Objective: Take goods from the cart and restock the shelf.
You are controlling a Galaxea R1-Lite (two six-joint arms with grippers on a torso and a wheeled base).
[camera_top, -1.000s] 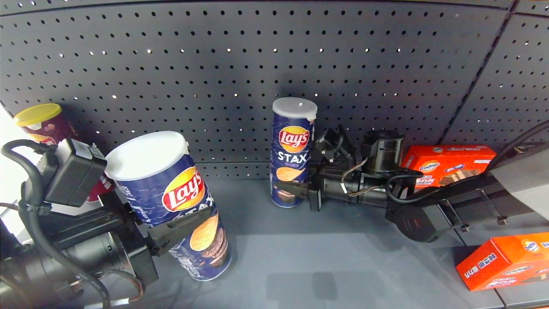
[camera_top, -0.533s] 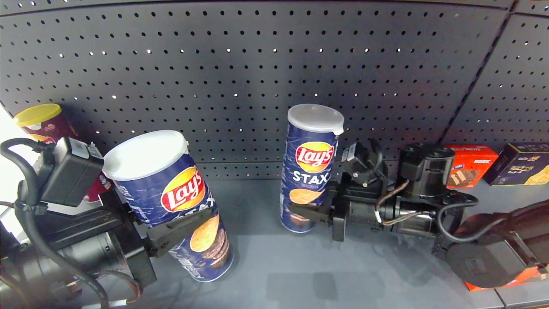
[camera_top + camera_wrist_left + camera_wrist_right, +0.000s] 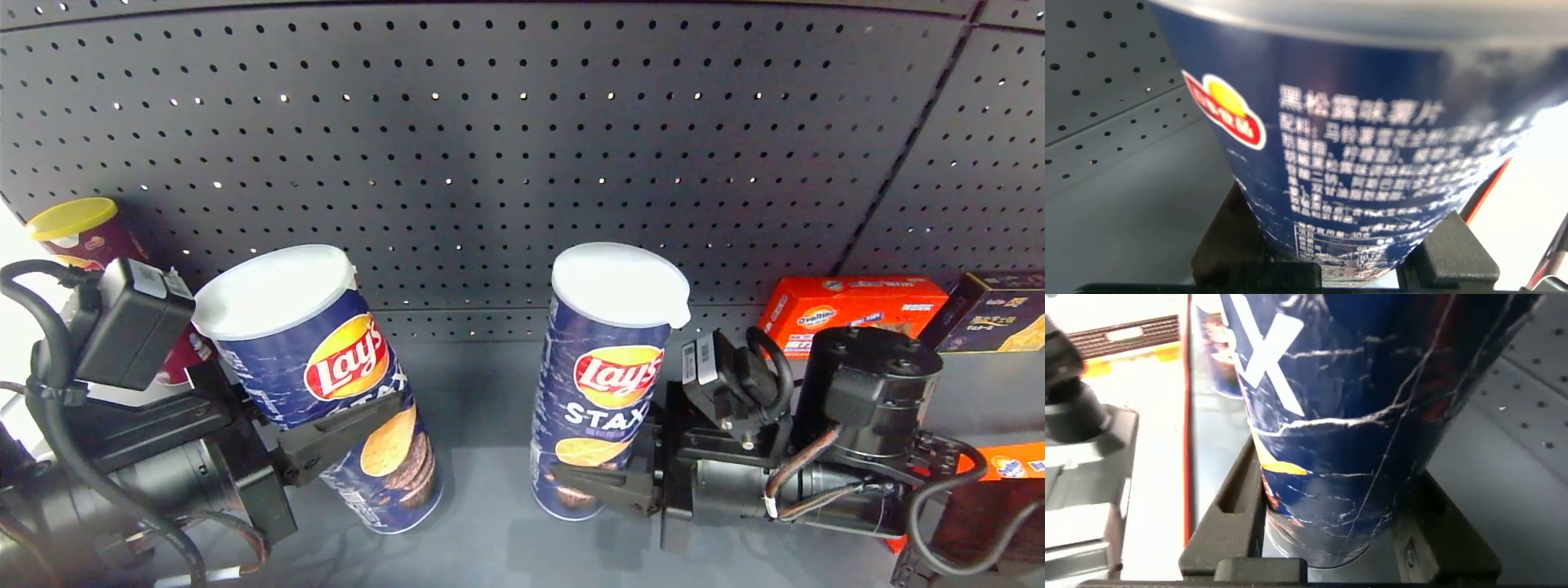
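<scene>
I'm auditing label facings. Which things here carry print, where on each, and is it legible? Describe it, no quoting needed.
Left can: logo facing out, legible; back-panel fine print blurred.
Right can: logo and big word facing out, legible.
Far orange box: logo legible, rest too small.
Near orange box: logo mostly hidden.
Dark box: too small.
Yellow-lidded can: too small.

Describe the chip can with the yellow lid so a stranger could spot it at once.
Follow the dark pegboard wall to its far left end. A maroon can stands there on the shelf. Its yellow lid sets it apart from the two blue cans, both white-lidded.
</scene>
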